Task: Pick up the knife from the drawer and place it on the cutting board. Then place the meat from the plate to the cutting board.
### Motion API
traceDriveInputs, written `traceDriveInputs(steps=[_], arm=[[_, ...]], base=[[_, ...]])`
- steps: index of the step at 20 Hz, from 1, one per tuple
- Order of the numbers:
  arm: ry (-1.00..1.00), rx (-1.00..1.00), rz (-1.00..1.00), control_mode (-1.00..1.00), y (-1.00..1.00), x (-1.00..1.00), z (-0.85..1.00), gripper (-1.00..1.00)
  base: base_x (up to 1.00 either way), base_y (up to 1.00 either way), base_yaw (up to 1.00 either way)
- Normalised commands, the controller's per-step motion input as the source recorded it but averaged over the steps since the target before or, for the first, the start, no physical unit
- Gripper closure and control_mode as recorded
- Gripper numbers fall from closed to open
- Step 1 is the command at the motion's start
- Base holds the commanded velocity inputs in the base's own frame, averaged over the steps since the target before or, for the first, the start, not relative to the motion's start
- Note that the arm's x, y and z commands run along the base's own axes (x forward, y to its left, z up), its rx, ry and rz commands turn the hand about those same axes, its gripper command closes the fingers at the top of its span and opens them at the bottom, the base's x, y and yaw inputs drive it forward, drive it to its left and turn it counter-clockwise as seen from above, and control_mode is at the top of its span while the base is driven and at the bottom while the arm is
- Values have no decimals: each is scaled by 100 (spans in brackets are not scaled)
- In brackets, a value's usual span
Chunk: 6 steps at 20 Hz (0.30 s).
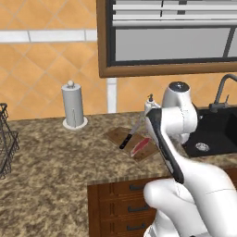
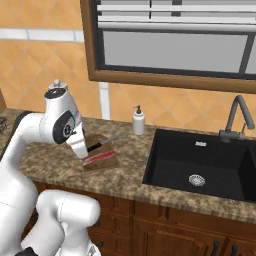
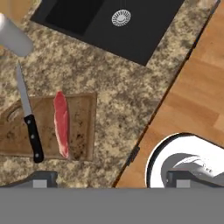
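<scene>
Knife (image 3: pixel 29 122) – on cutting board (image 3: pixel 83 127) | meat (image 3: pixel 61 124) – beside it

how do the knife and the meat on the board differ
The knife is thin, with a black handle and a silver-grey blade; the meat is a wider red slab with pale streaks. The knife is longer: its blade tip runs past the edge of the cutting board, while the meat lies wholly on it. Both lie flat, roughly parallel, side by side and apart.

My views are evenly, softly lit and rendered slightly coarse; beside the sink (image 2: pixel 200 170) the bench (image 2: pixel 130 165) shows no glare.
</scene>
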Motion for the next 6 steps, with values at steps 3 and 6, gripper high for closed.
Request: traceDriveInputs(steps=[3,6], arm=[[-34,0,5,-100,-46,-55,100,-100],[-35,0,9,-100,-44,-57,100,-100]], base=[[0,0,0],[0,0,0]])
